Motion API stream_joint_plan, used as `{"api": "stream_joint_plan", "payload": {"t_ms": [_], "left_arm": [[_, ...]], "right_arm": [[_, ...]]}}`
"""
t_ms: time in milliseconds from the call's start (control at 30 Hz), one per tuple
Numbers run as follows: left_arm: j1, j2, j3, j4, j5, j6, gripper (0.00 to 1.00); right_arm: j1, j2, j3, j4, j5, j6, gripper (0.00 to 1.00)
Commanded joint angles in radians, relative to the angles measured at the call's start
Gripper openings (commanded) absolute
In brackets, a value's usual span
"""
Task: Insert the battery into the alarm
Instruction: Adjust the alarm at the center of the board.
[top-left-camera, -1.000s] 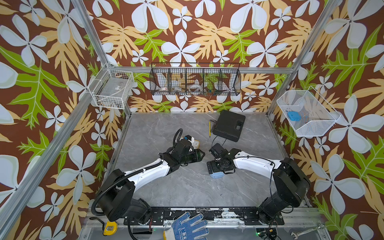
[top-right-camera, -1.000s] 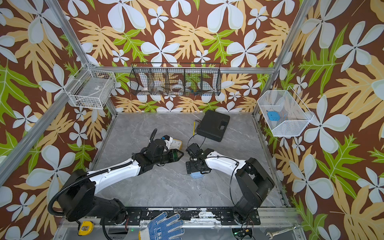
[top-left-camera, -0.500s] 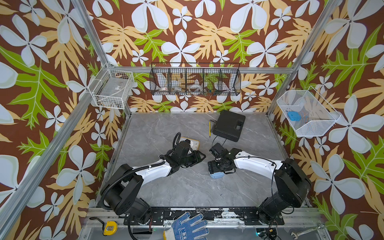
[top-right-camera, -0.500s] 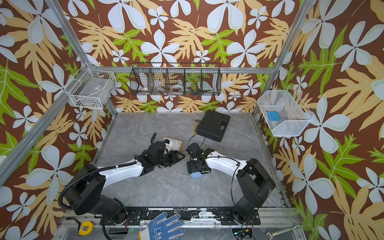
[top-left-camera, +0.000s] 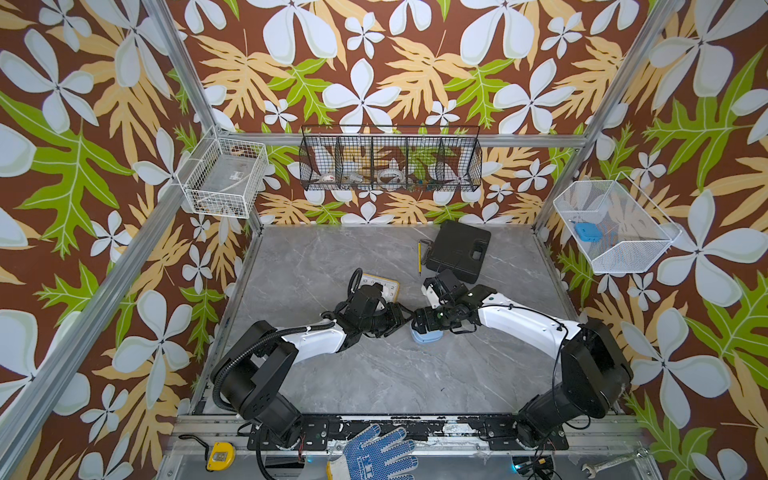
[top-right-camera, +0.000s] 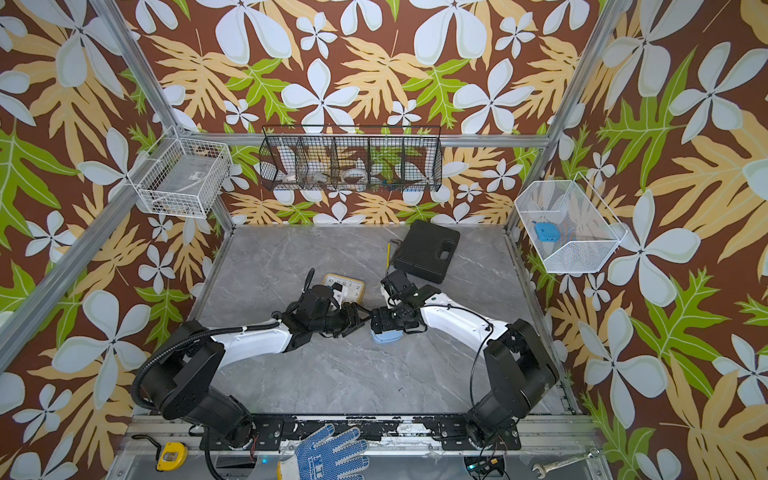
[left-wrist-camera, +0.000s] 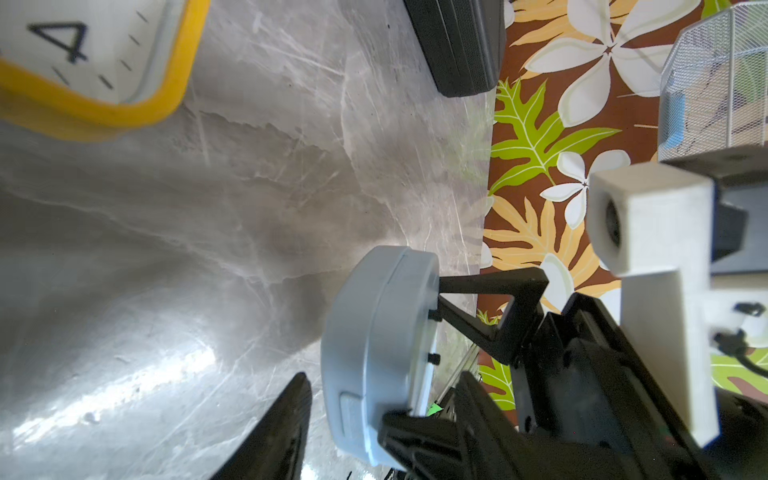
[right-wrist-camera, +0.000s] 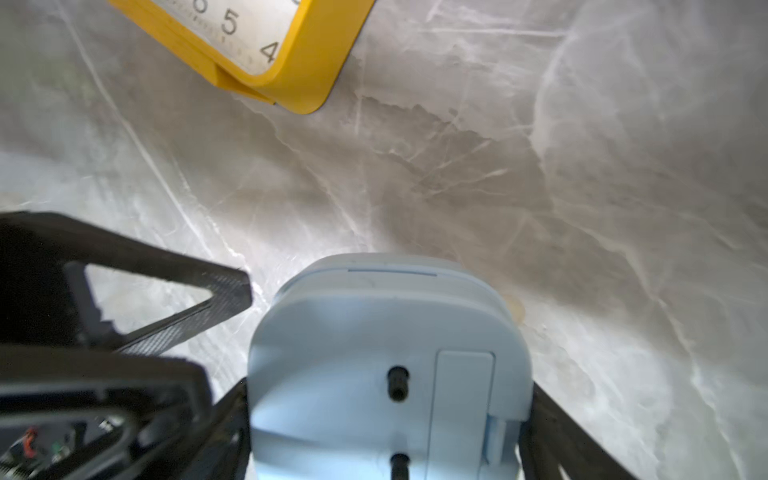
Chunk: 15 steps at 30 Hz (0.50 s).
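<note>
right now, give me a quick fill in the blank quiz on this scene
The right gripper clamps the ____ alarm.
The yellow clock lies face ____ on the table.
The black wire basket has ____ compartments.
Missing: blue; up; five

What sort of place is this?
Probably a robot test booth: a left arm and a right arm bolted to one rail, a metal frame, a tape measure out front.
</note>
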Motion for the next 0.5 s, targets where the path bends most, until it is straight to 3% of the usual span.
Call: {"api": "stream_joint_plan", "payload": {"t_ms": [0, 467], "left_arm": [[-0.001, 0.016, 0.008, 0.042, 0.039, -0.021, 0.57], [0.018, 0.053, -0.014, 0.117, 0.084, -0.113, 0.56]], "right_arm": [[-0.013, 0.005, -0.004, 0.075, -0.104, -0.010, 0.77], [-0.047, 0.041, -0.012, 0.154, -0.216, -0.044, 0.77]]}}
